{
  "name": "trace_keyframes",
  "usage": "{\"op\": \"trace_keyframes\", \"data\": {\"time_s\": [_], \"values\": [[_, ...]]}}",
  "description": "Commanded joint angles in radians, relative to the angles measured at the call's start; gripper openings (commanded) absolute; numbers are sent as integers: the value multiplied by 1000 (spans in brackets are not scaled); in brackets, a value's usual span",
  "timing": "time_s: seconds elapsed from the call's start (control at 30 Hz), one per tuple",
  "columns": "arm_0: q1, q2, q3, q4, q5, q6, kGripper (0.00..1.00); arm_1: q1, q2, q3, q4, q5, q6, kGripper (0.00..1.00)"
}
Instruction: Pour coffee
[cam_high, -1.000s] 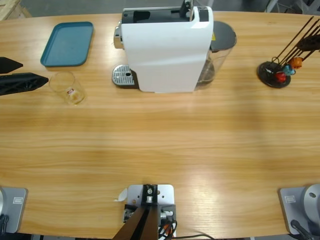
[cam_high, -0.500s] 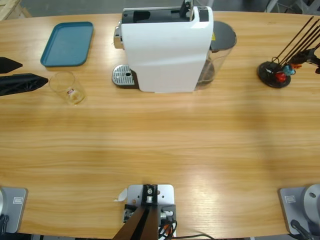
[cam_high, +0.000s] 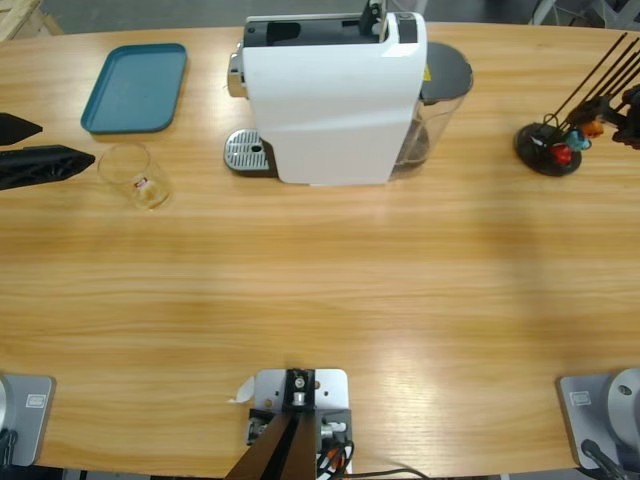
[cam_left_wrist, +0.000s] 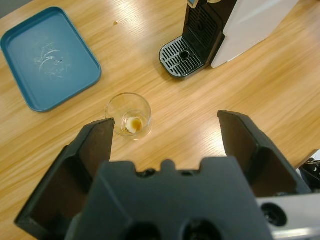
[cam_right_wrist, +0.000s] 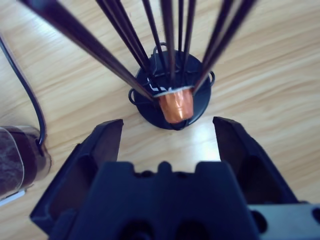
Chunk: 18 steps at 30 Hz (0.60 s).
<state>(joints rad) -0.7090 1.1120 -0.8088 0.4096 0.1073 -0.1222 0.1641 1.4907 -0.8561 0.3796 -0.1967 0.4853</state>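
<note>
Right gripper (cam_right_wrist: 167, 132) hangs wide open above the orange capsule (cam_right_wrist: 176, 104) in the wire rack (cam_right_wrist: 170, 85); centre both jaws before closing, clear of the wires.

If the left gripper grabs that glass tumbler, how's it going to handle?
The glass tumbler looks smooth and clear, so probably slippery and breakable under hard squeezing. It holds only a brownish residue, so likely light. Standing upright on the table, it could tip if nudged near its rim.

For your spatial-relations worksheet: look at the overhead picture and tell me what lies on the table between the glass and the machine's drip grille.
Nothing: in the high view only bare table lies between the glass and the drip grille.
</note>
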Motion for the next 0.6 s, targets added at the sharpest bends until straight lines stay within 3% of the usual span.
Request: {"op": "trace_keyframes", "data": {"time_s": [0.03,0.6], "values": [[-5,22,37,12,20,9,899,-16,63,9,-20,-5,-23,761],[-5,11,37,20,32,9,899,-31,77,0,-19,-61,-42,678]]}}
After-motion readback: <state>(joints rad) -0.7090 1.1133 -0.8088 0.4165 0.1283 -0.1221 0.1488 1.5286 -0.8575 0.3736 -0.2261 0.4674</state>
